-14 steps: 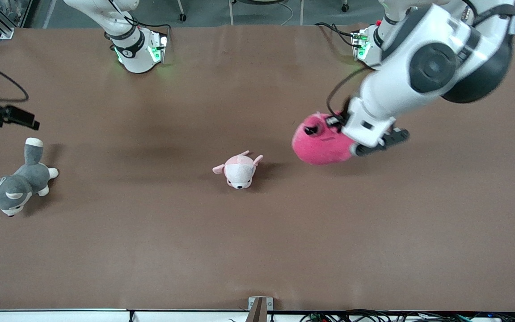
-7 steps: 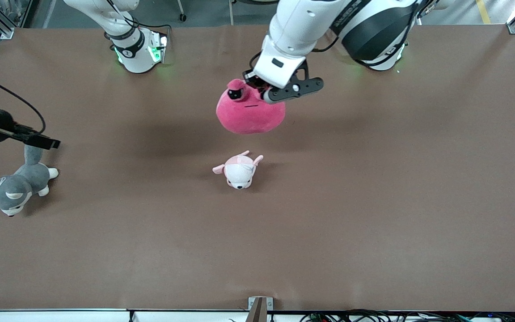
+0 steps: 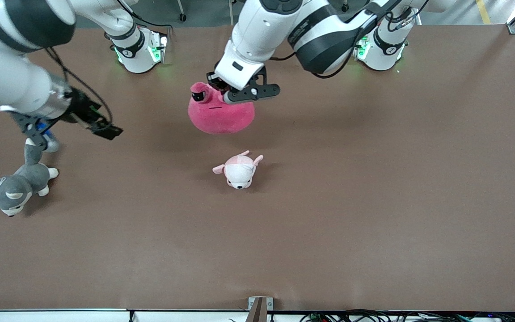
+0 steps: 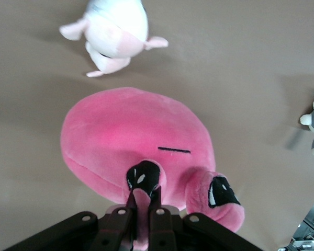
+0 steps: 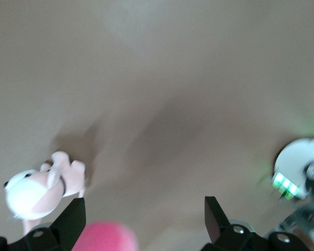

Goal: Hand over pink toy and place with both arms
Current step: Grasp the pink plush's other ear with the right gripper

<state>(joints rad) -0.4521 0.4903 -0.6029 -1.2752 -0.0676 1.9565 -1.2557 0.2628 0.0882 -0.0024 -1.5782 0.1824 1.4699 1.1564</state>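
Observation:
The hot-pink toy (image 3: 221,115) hangs in the air over the middle of the table, above a spot farther from the front camera than the puppy plush. My left gripper (image 3: 218,91) is shut on a fold of fabric at its top, beside a dark eye; the left wrist view shows the toy (image 4: 131,130) under the pinching gripper (image 4: 144,201). My right gripper (image 3: 101,125) is open and up in the air toward the right arm's end, over the table beside the grey plush. In the right wrist view the right gripper (image 5: 145,219) is spread wide, with the toy's edge (image 5: 104,238) seen between the fingers, farther off.
A small white and pale-pink puppy plush (image 3: 238,170) lies mid-table, also seen as the puppy (image 4: 115,34) and the puppy (image 5: 36,191). A grey and white plush (image 3: 14,188) lies at the right arm's end. Both arm bases stand along the table's back edge.
My left arm has carried the pink toy from the left arm's end to over the middle. My right arm has swung in from the table's end toward the toy, still open.

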